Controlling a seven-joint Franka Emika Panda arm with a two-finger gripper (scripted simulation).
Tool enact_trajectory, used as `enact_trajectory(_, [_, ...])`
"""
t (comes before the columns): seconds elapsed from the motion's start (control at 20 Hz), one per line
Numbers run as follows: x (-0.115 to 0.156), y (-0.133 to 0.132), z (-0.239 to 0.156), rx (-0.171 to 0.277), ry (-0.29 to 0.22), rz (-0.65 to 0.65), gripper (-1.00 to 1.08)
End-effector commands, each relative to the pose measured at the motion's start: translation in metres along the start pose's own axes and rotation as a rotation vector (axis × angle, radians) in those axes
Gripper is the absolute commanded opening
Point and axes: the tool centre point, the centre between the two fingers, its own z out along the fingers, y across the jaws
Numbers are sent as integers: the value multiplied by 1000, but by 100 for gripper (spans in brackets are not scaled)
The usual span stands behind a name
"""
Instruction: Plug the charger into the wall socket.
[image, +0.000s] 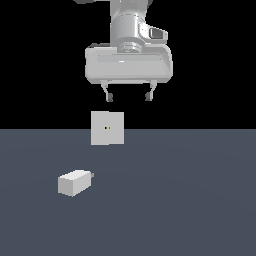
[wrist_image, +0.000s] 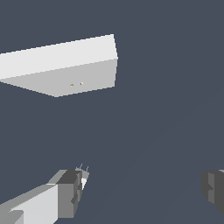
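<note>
The charger (image: 74, 182), a small pale block, lies on the dark floor toward the exterior view's left, its tiny prongs pointing toward the exterior view's right. The wall socket (image: 107, 128) is a flat upright square plate with two small holes at its centre, standing behind the charger. My gripper (image: 128, 96) hangs high above both, open and holding nothing. In the wrist view the wall socket (wrist_image: 65, 65) shows its top edge and holed face. Only a sliver of the charger (wrist_image: 84, 178) and its prongs peeks past one finger (wrist_image: 70, 192). The gripper (wrist_image: 142, 192) is spread wide.
A flat dark blue-grey floor (image: 190, 200) carries both objects, with black background beyond it. No other object shows.
</note>
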Motion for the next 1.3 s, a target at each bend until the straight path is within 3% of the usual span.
enact_trajectory(0.0, [0,0,0,0,0,0,100])
enact_trajectory(0.55, [-14,-8,11,-3,22,45,100])
enact_trajectory(1.25, [-62,-43,56,-13,107,221,100])
